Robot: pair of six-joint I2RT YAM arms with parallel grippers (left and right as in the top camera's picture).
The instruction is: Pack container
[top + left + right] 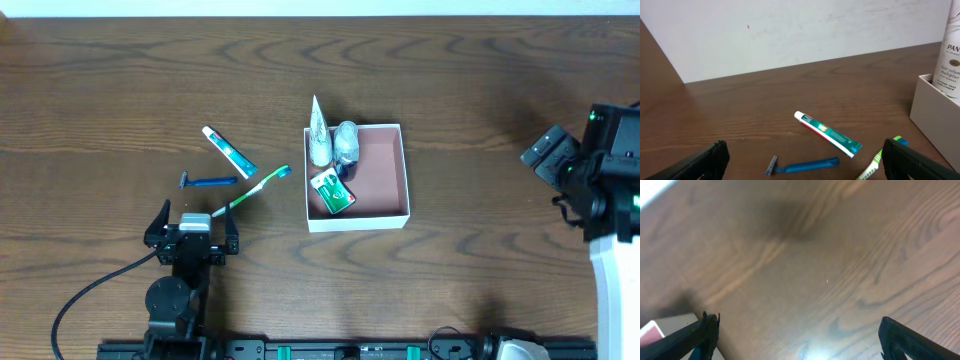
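Noted on dark wood bench [120,80]: container [405,170], mid-bench, slightly toward right edge. Packed so far along its left wall only: white bottle [318,135] leaning at far-left corner, grey-capped bottle [346,142] just beside, green packet [333,192] nearer the front. Probably crowded there to leave the pinkish floor free for what remains.

Left of container, loose on bench toward left edge: toothpaste tube [229,151], green toothbrush [252,190] with head pointing at container wall, blue razor [208,182] near both. Likely laid out within left arm's reach for picking.

Next, left fingers [915,162]: spread wide, holding nothing, touching nothing, hovering on near-edge side of the three loose items and aimed at them.

Lastly right fingers [920,340]: spread wide too, empty, over bare bench toward right edge, apart from container.
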